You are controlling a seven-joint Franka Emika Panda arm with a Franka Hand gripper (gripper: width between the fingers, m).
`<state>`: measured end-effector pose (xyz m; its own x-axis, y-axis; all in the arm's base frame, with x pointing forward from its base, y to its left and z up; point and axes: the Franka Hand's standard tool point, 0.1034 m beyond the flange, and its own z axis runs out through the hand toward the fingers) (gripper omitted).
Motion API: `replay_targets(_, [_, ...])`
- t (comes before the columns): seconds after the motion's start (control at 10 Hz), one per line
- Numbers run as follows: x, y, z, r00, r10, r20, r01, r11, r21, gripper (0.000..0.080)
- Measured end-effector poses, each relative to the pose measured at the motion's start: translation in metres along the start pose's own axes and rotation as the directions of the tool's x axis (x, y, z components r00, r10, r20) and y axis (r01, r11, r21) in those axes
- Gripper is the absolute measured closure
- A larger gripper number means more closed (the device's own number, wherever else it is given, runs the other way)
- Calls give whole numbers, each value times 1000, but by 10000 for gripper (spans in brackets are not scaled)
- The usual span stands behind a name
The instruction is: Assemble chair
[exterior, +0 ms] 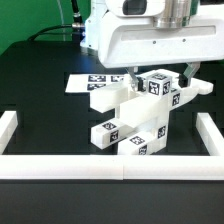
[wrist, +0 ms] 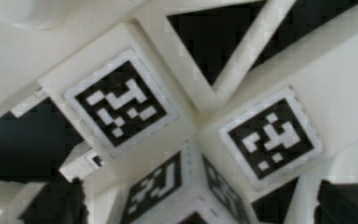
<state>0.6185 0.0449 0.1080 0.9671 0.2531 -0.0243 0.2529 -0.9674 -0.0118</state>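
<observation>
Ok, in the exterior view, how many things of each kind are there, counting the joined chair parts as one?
white blocky plastic chair assembly with square tags: 1
long white border rail sides: 3 (left, front, right)
flat white marker board: 1
white two-finger gripper: 1
Total: 6

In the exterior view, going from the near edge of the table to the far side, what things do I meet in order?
Front border rail → chair parts → marker board.
</observation>
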Motion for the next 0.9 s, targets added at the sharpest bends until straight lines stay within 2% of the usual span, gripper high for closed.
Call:
replay_targets(0.5, [-2,8,0,956,-294,8,294,956,-9,151])
replay_targets(0.7, [-2,9,1,937,-348,8,348,937,-9,417])
replay_targets(0.8, [-2,9,1,938,-348,8,348,938,-9,417])
replay_targets(0.9, [-3,10,1,938,-347,8,347,938,-9,517])
